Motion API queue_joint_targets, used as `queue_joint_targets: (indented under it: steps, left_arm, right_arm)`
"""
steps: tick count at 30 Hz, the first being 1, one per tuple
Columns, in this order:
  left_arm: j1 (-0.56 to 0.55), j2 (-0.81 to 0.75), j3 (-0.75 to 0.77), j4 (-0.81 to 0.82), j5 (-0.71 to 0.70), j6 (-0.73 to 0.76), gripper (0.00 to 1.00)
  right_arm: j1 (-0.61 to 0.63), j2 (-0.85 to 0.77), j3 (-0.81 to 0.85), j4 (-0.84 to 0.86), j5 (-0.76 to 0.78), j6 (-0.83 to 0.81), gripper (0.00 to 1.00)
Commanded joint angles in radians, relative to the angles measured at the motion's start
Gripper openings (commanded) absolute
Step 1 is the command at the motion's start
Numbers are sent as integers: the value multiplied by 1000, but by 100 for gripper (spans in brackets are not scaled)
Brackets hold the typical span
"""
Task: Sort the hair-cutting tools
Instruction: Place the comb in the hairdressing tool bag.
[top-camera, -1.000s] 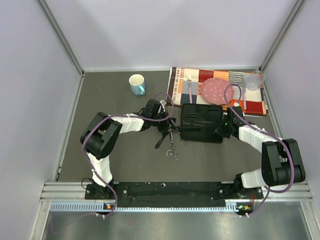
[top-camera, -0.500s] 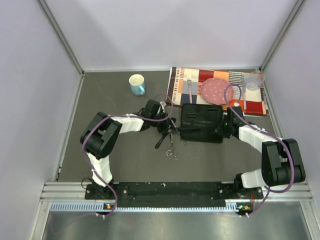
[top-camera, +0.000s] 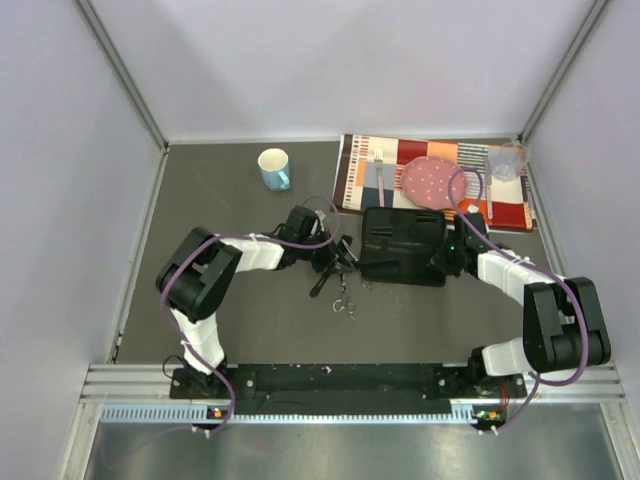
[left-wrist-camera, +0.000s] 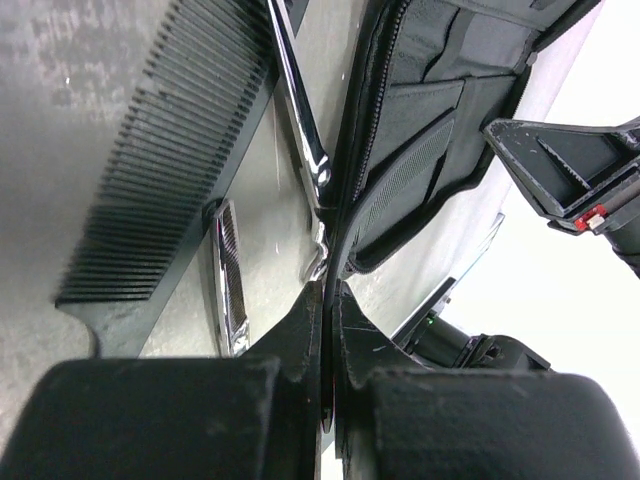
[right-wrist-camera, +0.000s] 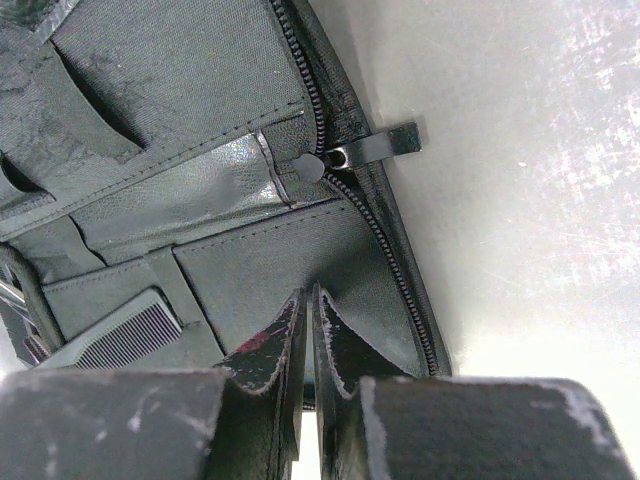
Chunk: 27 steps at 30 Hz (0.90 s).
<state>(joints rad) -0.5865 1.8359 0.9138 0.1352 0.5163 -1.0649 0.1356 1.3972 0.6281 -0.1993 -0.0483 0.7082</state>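
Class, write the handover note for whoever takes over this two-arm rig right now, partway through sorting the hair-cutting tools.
Left gripper: shut on the handle end of a black comb that reaches into the open black rectangular zip case.
Right gripper: shut, at the case's right side.
Flat straight black comb and thin silver metal scissors lie on the grey table, left of the case.
Done: the held comb's toothed end seems tucked inside the case.
Left: probably get the loose comb and scissors into the case.

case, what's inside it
Open case shows cloth pockets and what looks like a comb tucked in one, teeth showing. The right claw covers some lining, and whatever sits deeper in the pockets can't be seen.
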Motion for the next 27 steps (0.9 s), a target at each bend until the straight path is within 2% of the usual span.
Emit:
queue_joint_targets:
  steps: [1, 10, 17, 22, 27]
  left_arm:
    - [-24, 59, 49, -28, -15, -9, 0]
    - [-22, 68, 50, -3, -71, -53, 0]
    - [-9, 37, -10, 23, -139, -92, 0]
    - [-13, 82, 23, 70, -79, -115, 0]
    - [-13, 80, 33, 46, -79, -86, 0]
  right_arm:
    - [12, 34, -39, -20, 25, -12, 6]
    - [12, 34, -39, -19, 27, -13, 6]
    - [12, 31, -44, -17, 25, -15, 6]
    - [12, 29, -45, -15, 25, -15, 6]
    - [12, 26, -48, -15, 25, -16, 6]
